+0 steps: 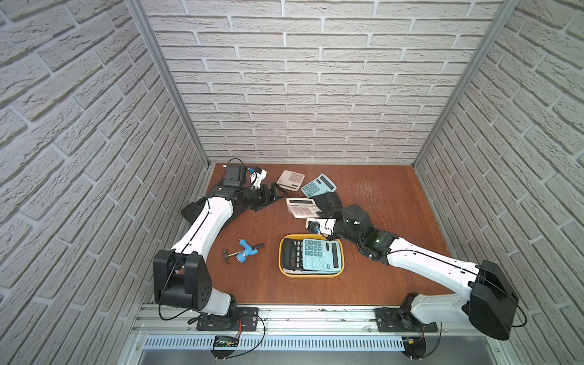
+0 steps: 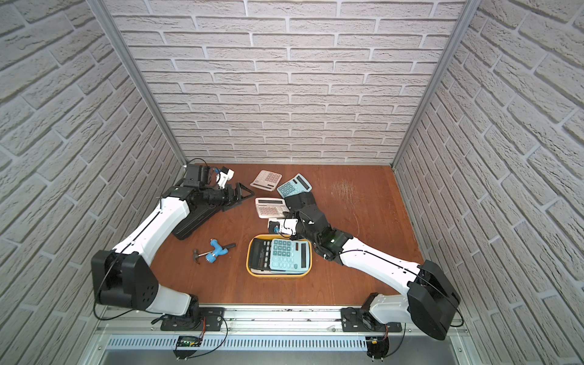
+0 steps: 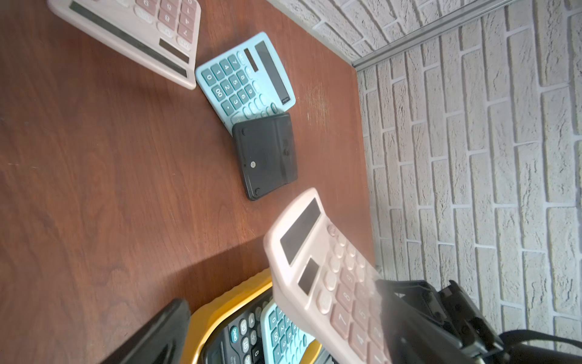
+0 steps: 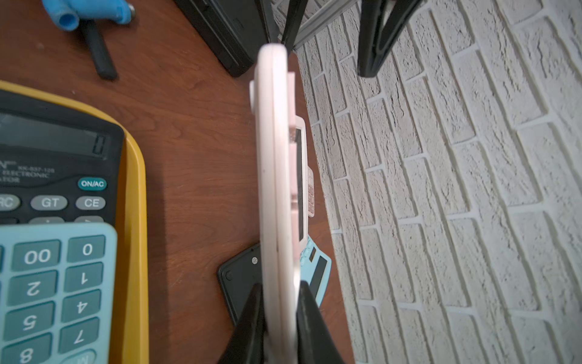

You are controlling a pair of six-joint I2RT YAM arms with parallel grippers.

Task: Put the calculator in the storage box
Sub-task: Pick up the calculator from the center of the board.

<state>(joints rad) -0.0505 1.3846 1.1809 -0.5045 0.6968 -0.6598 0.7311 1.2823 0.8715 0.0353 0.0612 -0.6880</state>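
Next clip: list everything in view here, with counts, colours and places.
storage box: 1, yellow, mid-table.
boxed calculators: 2, black and teal, inside storage box.
held calculator: 1, pink, in right jaws, beyond the box.
loose calculators: 3, pink, teal, black face-down, far side of table.
hammer: 1, metal head, dark grip, left of box.
plastic part: 1, blue, lying on hammer.
case: 1, black, under left arm.
left arm: 1, white and black, jaws open, empty.
right arm: 1, white and black, jaws shut on held calculator.
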